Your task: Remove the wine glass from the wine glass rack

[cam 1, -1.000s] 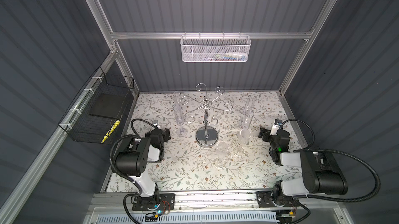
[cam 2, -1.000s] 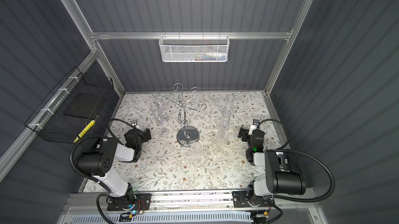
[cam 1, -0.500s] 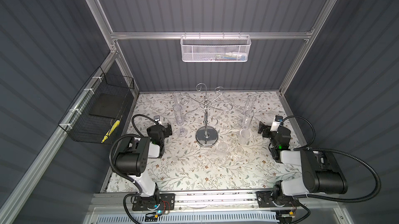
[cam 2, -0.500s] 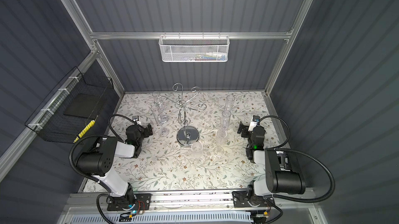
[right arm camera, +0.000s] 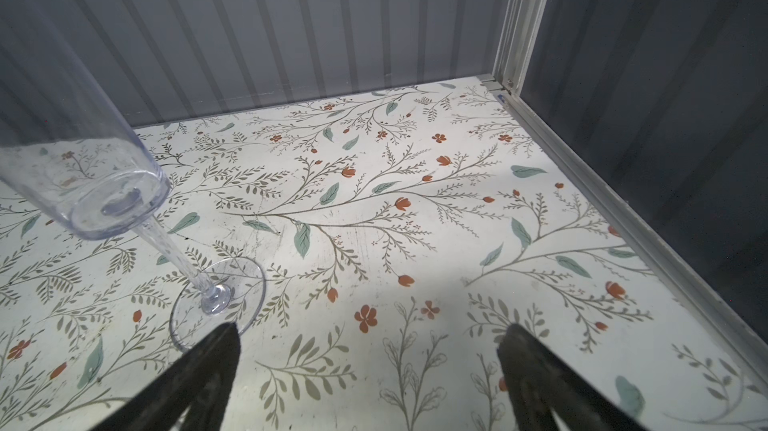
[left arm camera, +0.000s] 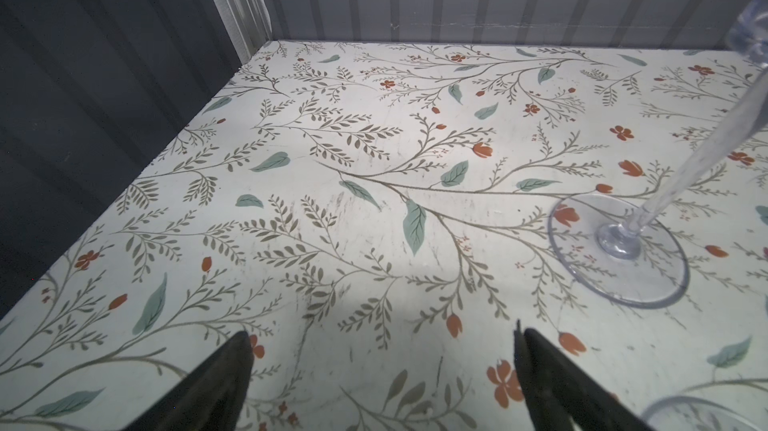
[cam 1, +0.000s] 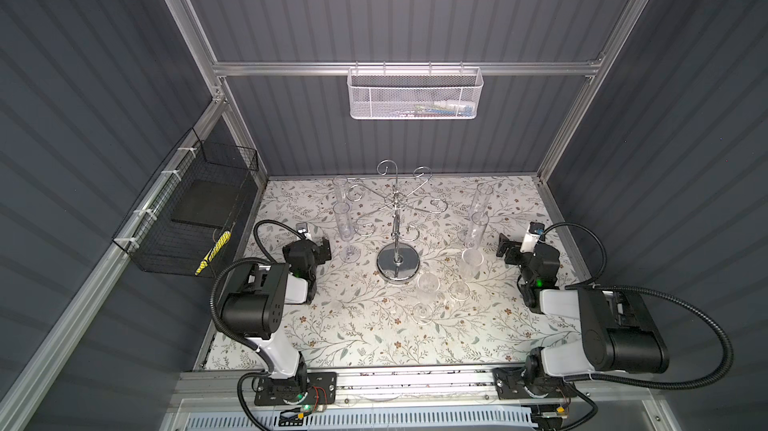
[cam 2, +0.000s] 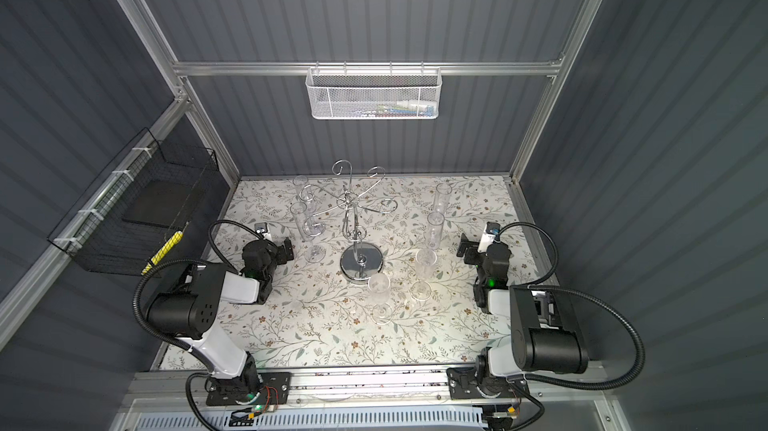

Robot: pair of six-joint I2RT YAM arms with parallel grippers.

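Note:
The chrome wine glass rack [cam 1: 397, 217] [cam 2: 360, 260] stands mid-table on its round disc base, and its scroll arms look bare in both top views. Several clear flutes stand upright on the table around it. One wine glass [cam 1: 344, 223] [left arm camera: 619, 250] stands left of the rack, another [cam 1: 477, 227] [right arm camera: 83, 184] to the right. My left gripper [cam 1: 324, 249] [left arm camera: 382, 350] is open just left of the left glass's foot. My right gripper [cam 1: 505, 251] [right arm camera: 370, 341] is open beside the right glass's foot. Neither holds anything.
Two shorter, wider glasses [cam 1: 428, 285] [cam 1: 471, 262] stand in front of the rack's base. A white mesh basket [cam 1: 415, 94] hangs on the back wall and a black wire basket [cam 1: 195, 217] on the left wall. Floral table [cam 1: 374, 337], with an aluminium rail along its front edge.
Both wrists have lifted a little. Each gripper has also shifted slightly. Both stay open and the glasses have not moved.

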